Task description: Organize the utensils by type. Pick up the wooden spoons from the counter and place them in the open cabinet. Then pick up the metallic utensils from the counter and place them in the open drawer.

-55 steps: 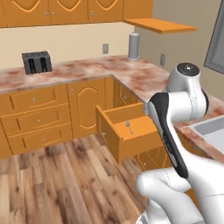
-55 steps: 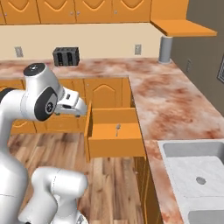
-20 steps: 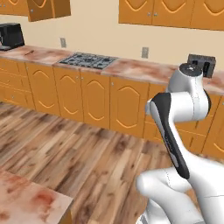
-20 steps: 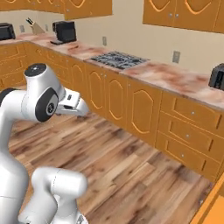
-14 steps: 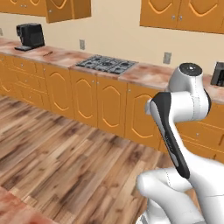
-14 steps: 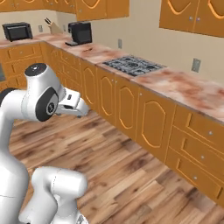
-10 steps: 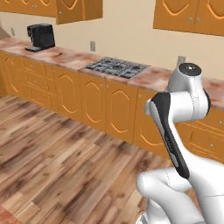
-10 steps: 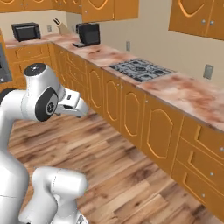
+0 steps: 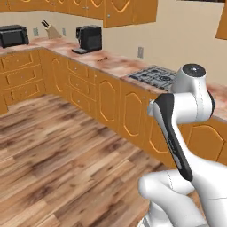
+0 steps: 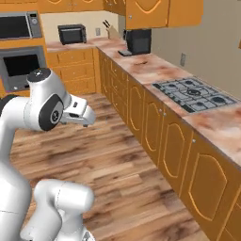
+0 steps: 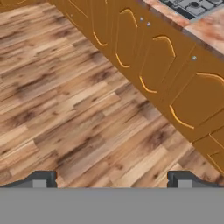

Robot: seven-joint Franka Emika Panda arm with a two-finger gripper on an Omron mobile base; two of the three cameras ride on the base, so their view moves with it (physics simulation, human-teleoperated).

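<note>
While the arm is tucked in close over the base, the pincer (image 11: 111,180) hangs empty above the wooden floor (image 11: 65,109), its two tips standing wide apart with nothing between them. In the right base view the hand (image 10: 77,113) points toward the base units, over open floor. Just beyond it run the orange base units (image 11: 144,57) with arched doors, and above them the marbled worktop (image 10: 155,70) stretching off toward the corner. On that worktop sit a gas hob (image 10: 195,94), further on a black coffee machine (image 10: 138,41), then a knife block (image 10: 112,32) and a toaster oven (image 10: 72,34) at the far end.

I can make out a wooden spoon on the worktop just past the hob, but no metal spoons, open cabinet or open drawer along this stretch, so which way those lie from the pincer, and how the metal spoons' long handles run, cannot be told from here. My judgement is that the base must first bring the other utensils into view before any reach can be lined up.
</note>
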